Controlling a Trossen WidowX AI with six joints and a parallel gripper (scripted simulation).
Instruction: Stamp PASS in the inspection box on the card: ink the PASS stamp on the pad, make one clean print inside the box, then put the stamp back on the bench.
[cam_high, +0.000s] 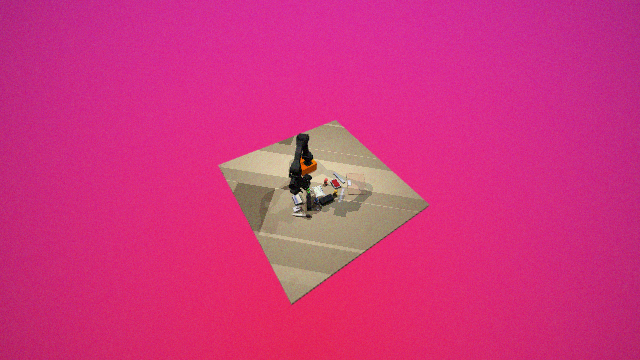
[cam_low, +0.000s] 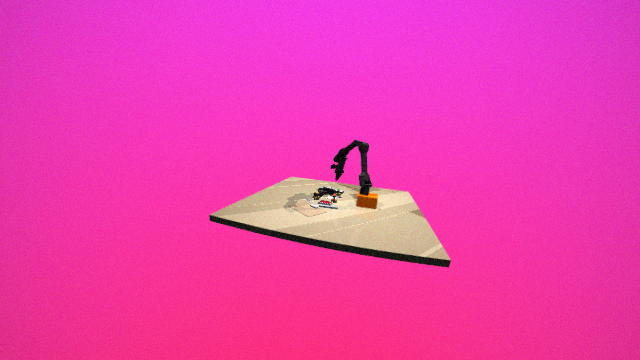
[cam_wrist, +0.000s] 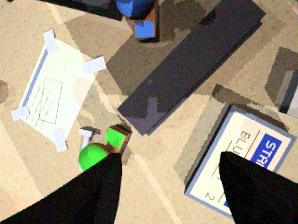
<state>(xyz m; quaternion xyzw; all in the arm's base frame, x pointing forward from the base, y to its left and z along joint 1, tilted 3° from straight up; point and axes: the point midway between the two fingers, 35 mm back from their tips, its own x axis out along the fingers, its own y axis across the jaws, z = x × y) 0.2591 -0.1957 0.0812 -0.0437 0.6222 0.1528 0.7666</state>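
My gripper is part open, with nothing between its fingers, above the bench. The white card is taped down at the left of the wrist view, with slanted lines beside and across its outlined box. A stamp with a green knob lies near the left fingertip; its green end faces up. A stamp with a blue knob is at the top. A red stamp stands near the red pad in the top view. I cannot read which stamp says PASS.
A long dark block lies between the blue-knobbed stamp and a blue-edged box with a printed label, partly behind the right finger. A yellow item and a pinkish sheet are farther right in the top view.
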